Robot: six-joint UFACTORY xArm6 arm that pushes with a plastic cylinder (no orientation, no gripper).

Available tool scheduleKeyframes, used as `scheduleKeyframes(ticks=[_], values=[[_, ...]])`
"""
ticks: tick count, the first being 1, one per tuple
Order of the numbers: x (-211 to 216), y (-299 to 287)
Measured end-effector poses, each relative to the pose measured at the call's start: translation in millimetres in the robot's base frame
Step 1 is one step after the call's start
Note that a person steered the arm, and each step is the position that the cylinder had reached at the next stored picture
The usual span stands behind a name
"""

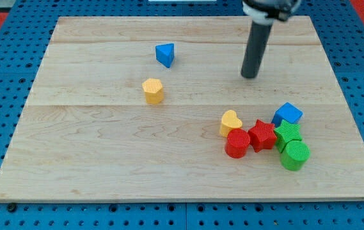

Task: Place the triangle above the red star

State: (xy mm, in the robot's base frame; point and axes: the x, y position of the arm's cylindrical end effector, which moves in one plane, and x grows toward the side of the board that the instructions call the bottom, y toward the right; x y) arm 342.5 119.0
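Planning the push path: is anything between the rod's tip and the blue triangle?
No. In the camera view, only bare board separates my tip from the blue triangle, which lies toward the view's left.

The triangle (165, 55) lies well apart from the star (262, 135), toward the view's upper left.

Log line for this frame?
tip: right of blue triangle, apart | red star: in right cluster | triangle: upper left of star, not placed
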Motion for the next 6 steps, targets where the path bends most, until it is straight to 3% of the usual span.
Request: scheduleKeyframes(ticks=[1,2,3,4,5,6], values=[[-66.3,-71.6],[-68.0,-165.5],[-13.4,-153.4],[44.5,-53.6],[36.1,-71.2],[71.2,-45.8]])
